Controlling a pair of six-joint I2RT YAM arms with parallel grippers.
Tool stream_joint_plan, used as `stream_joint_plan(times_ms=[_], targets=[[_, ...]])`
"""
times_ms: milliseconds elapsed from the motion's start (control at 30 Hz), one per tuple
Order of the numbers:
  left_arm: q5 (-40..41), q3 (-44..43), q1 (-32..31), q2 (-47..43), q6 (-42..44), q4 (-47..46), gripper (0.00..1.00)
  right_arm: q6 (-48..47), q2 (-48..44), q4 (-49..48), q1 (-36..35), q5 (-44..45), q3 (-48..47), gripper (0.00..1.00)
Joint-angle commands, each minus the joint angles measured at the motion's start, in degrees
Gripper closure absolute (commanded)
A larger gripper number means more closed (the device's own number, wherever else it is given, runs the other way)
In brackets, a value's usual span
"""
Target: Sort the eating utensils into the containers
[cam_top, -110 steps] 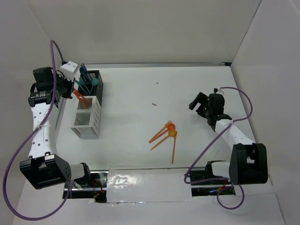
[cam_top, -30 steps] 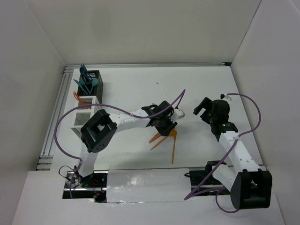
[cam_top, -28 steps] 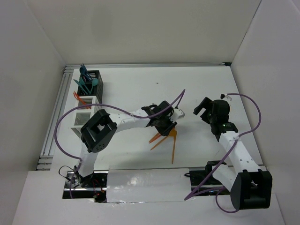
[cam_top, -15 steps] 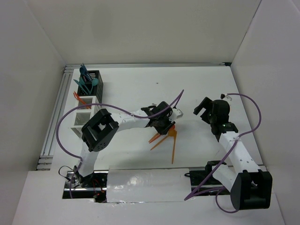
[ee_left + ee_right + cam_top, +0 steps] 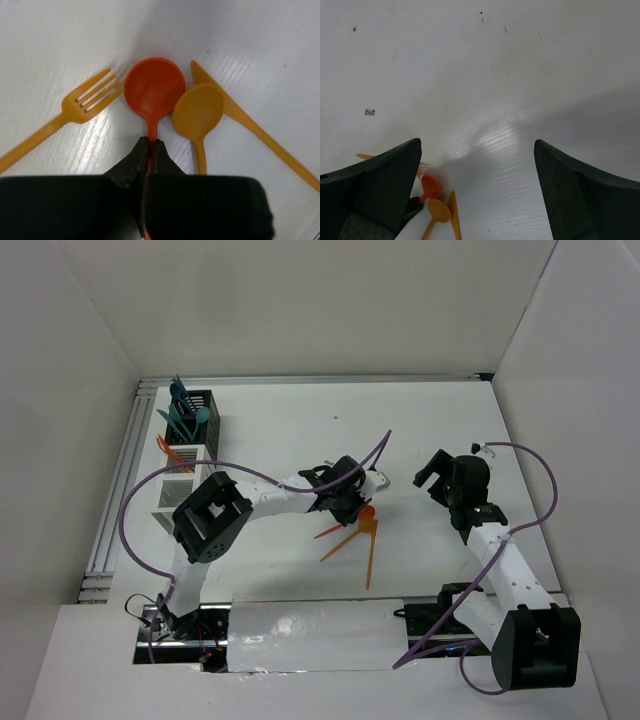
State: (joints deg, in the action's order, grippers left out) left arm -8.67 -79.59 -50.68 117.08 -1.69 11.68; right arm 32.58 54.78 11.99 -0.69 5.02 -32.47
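Pinching red spoon point(image 5: 154, 92) handle w/ left gripper point(image 5: 150, 149) jaws; next: lift, carry to far-left white bin point(image 5: 163, 502); right gripper point(image 5: 477, 170) jaws spread, idle

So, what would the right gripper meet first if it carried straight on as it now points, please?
Probably only bare table: the right gripper is open over white surface, and the red spoon lies aside, near one finger. Depth is unclear.

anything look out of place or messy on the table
Nothing spilled or broken. Only the loose cluster mid-table is unsorted: orange fork, orange spoon and orange knife lie fanned out, and the left gripper pinches the red spoon at its handle.
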Motion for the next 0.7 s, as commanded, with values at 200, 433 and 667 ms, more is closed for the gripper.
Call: stream_joint_plan(times_ms=[200, 433, 667], targets=[[-9.2, 5.4, 10.1, -17.4, -3.5, -0.2, 1.00, 0.0, -0.8, -1.4, 0.5, 1.1, -1.1, 0.00], [-18.0, 14.1, 23.3, -37.1, -10.3, -9.2, 1.00, 0.2, 0.2, -2.0, 0.4, 0.1, -1.1, 0.00], [-7.6, 30.8, 43.5, -57.6, -19.4, -23.7, 1.00, 0.3, 3.0, -6.0, 0.4, -3.1, -1.1, 0.00]])
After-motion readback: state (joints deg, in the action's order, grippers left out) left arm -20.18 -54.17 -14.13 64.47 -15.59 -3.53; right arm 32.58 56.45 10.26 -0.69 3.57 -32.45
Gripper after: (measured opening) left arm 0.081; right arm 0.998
